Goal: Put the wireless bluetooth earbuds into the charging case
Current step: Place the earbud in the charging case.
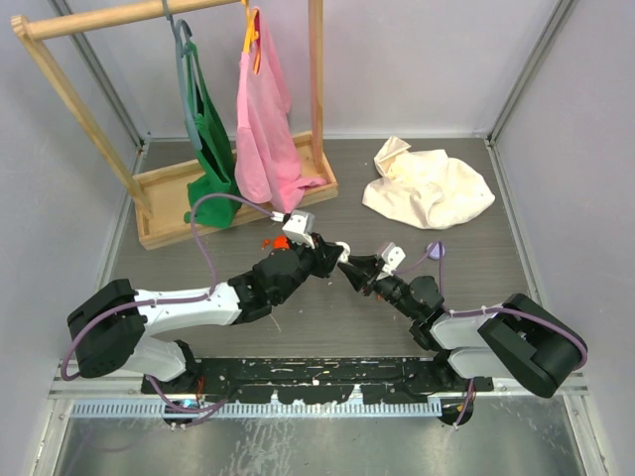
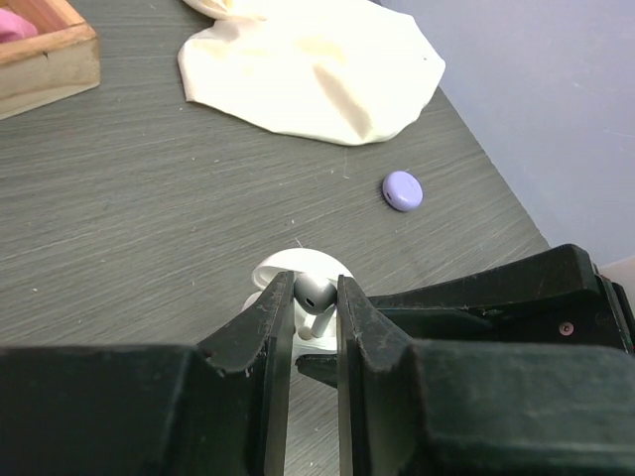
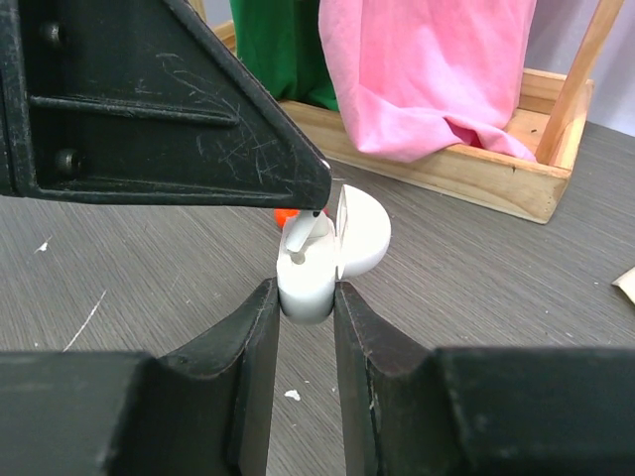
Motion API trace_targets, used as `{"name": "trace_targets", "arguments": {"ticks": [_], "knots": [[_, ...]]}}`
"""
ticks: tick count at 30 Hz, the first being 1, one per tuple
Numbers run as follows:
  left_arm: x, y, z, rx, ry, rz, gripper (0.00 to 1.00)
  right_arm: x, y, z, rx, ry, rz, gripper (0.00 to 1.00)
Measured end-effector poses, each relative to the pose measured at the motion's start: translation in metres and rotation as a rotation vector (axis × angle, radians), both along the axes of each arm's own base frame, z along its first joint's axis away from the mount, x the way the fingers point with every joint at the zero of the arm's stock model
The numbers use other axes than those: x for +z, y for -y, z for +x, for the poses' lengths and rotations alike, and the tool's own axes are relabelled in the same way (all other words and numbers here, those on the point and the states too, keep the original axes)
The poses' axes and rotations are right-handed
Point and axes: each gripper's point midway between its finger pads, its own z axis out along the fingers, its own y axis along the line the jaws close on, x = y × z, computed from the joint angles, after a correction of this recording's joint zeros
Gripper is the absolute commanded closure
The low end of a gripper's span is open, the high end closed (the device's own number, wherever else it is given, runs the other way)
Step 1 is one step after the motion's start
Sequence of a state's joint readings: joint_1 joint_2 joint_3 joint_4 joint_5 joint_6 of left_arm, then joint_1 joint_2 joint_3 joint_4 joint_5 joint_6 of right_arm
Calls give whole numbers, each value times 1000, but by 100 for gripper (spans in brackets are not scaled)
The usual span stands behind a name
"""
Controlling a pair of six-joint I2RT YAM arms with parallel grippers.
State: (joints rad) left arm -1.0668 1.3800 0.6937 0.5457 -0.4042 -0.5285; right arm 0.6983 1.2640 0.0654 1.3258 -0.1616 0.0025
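A white earbud (image 2: 312, 290) is pinched head-up between the fingers of my left gripper (image 2: 316, 299), which is shut on it. Its stem (image 3: 301, 241) points down into a socket of the white charging case (image 3: 304, 278). My right gripper (image 3: 304, 297) is shut on that case's body, and the round lid (image 3: 363, 234) stands open behind it. In the top view both grippers meet at mid-table, left (image 1: 335, 254) and right (image 1: 350, 266). A small red piece (image 1: 279, 241) lies just left of them; I cannot tell what it is.
A lilac round case (image 2: 402, 190) lies on the table to the right. A crumpled cream cloth (image 1: 428, 183) sits at the back right. A wooden rack (image 1: 233, 203) with a green bag (image 1: 210, 134) and a pink bag (image 1: 266, 124) stands at the back left.
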Motion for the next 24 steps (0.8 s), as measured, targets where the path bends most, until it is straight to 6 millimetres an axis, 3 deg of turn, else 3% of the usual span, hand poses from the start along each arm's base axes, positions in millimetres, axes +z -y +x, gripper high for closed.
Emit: {"name": "trace_targets", "arguments": {"ticks": [9, 24], "knots": [[5, -1, 3, 14, 23, -17, 87, 2, 0, 0, 1, 3, 9, 92], [-6, -1, 0, 8, 22, -11, 85, 2, 0, -1, 1, 0, 15, 92]]}}
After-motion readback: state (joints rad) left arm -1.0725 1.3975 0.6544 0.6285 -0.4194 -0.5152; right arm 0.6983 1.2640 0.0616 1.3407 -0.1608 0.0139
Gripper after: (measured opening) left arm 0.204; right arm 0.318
